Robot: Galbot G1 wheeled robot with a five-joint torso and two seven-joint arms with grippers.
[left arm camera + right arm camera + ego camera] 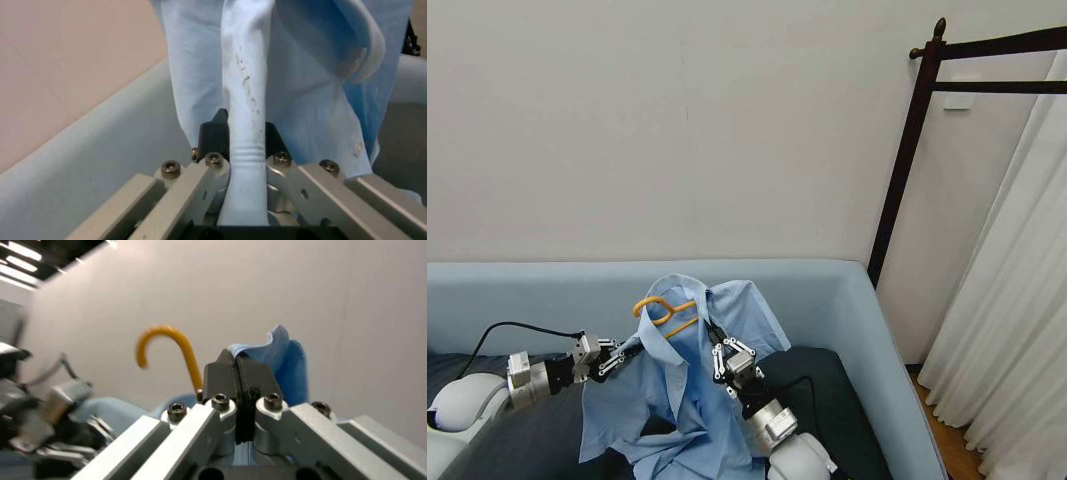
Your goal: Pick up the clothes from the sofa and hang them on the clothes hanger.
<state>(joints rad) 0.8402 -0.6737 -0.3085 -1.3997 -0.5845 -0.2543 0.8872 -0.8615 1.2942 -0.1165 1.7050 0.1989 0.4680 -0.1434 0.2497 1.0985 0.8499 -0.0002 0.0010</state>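
Shirt [677, 400]: blue, on yellow hanger [665, 310], held up over sofa [847, 300].
L gripper [622, 355]: shirt's 9 o'clock, clamped on a fabric fold.
R gripper [719, 352]: fingers closed on shirt front.
Around: dark rack [907, 160] at 2 o'clock, curtain [1017, 320] at 3.

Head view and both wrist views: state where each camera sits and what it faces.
Head: atop the robot, looking down at sofa, shirt, left gripper, right gripper.
Left wrist: behind its fingers, which pinch the shirt.
Right wrist: behind its shut fingers, facing wall and hanger hook.
Shared: head and right wrist both show that hook.
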